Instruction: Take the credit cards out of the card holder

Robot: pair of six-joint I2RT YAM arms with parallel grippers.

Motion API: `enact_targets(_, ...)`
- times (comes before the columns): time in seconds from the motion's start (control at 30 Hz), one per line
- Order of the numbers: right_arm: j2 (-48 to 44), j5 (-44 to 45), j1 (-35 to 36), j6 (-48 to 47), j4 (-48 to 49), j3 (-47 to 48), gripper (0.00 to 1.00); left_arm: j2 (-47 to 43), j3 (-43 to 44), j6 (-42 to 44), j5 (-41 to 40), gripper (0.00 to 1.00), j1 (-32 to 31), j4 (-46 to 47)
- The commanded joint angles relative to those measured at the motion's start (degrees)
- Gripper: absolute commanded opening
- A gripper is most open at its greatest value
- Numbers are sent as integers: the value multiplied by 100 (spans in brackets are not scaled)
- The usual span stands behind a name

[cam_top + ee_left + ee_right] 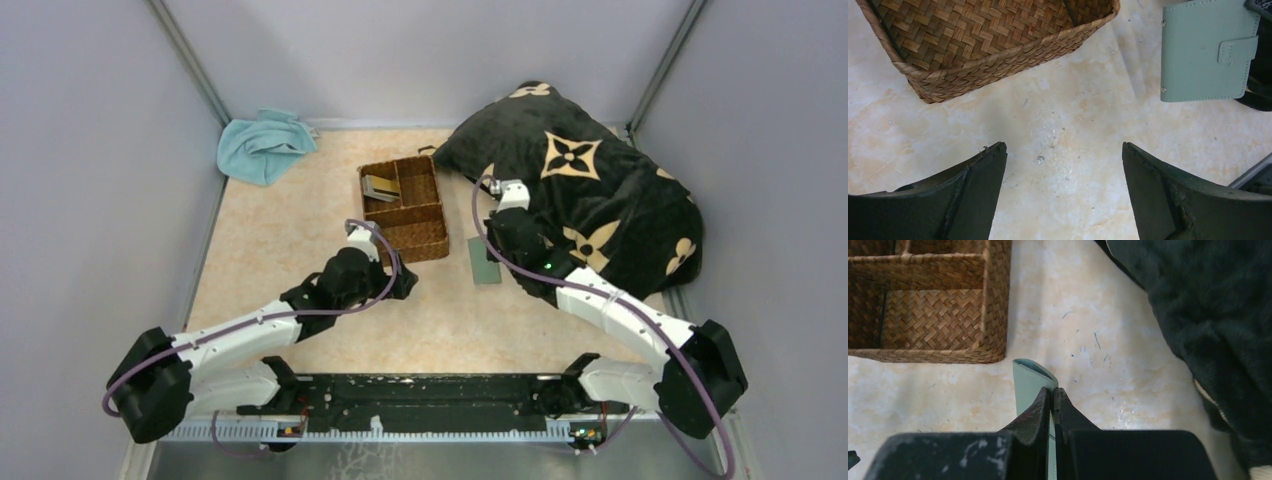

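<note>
The right gripper (1052,392) has its fingers pressed together, and a thin strip of pale green runs between them; it looks clamped on one edge or cover of the holder (1028,377), though how much of it is caught cannot be told. The holder is held up off the table (1088,300) just beside the basket (995,305), between it and the dark cushion (1208,315); in the left wrist view it is folded flat with its snap tab across the edge. The left gripper (1063,147) hangs over bare table near the basket's corner, jaws wide apart with nothing between them; the holder is off to its right, out of its reach for now.

Some cards (378,187) lie in the basket's far-left compartment, grey and tan; whether any are left inside the closed holder cannot be seen.

The step in hand is probably getting the holder open or raised by that pinched edge; the next move would call for freeing the tab and spreading the covers, likely with the left gripper coming across to pin one side, since a pinch this thin could slip.

No writing or label can be read anywhere; the cushion bears only tan flower and four-point star motifs, and a blue towel (262,145) at the far left is plain.
</note>
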Motion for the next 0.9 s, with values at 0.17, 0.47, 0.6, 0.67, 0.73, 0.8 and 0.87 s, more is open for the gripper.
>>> enact_targets(0.17, 1460, 3817, 1590, -1128, -864, 996, 0, -445, 93, -21, 30, 92, -14, 25)
enact_targets(0.47, 4150, 5468, 1852, -19, -1379, 1758, 0, -235, 249, 114, 41, 92, -13, -118)
enact_targets(0.6, 4692, 5332, 1863, 108, -1289, 1970, 0, 64, 442, 172, 143, 92, -13, -102)
enact_targets(0.67, 4828, 5403, 1878, 187, -1367, 2074, 0, 242, 565, 215, 228, 92, -15, -100)
enact_targets(0.73, 4857, 5603, 1913, 394, -1569, 2170, 0, 419, 667, 269, 327, 92, -12, -61)
enact_targets(0.8, 4804, 6032, 1979, 667, -1780, 2236, 1, 577, 785, 323, 402, 92, -17, -55)
enact_targets(0.87, 4752, 6598, 2070, 1003, -2047, 2268, 11, 680, 866, 356, 428, 92, -17, -59)
